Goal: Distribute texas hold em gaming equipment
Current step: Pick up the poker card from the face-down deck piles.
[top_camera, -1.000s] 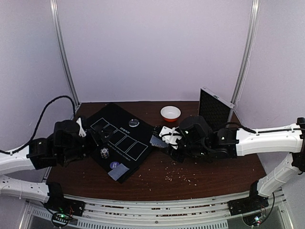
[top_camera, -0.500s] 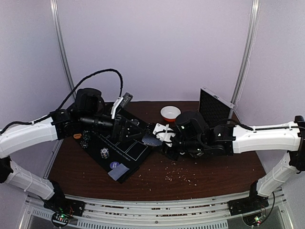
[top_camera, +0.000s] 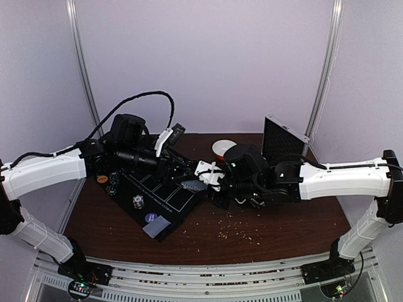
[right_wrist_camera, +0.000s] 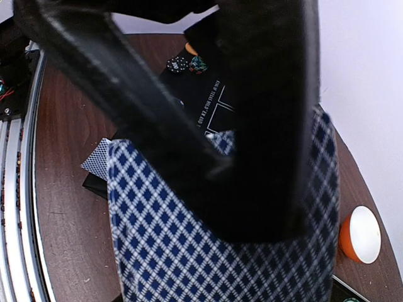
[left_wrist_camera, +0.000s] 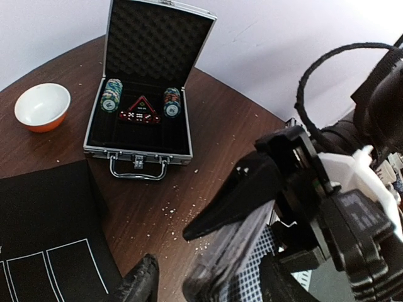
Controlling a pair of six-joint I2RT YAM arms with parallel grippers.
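My right gripper is shut on a deck of blue-diamond-backed playing cards over the right edge of the black mat. The deck fills the right wrist view, with the gripper clamped across it. My left gripper is open, with a jaw on either side of that deck; in its own view it sits at the bottom edge. One card and a purple disc lie at the mat's near corner. Chip stacks and an orange disc sit to the left.
The open silver case holds more chips and stands at the back right, also in the top view. A white bowl with an orange rim sits beside it. Crumbs are scattered on the brown table.
My left arm has swung from the table's left edge to the centre, and its open gripper now meets the deck. My right gripper has shifted a little left with the cards.
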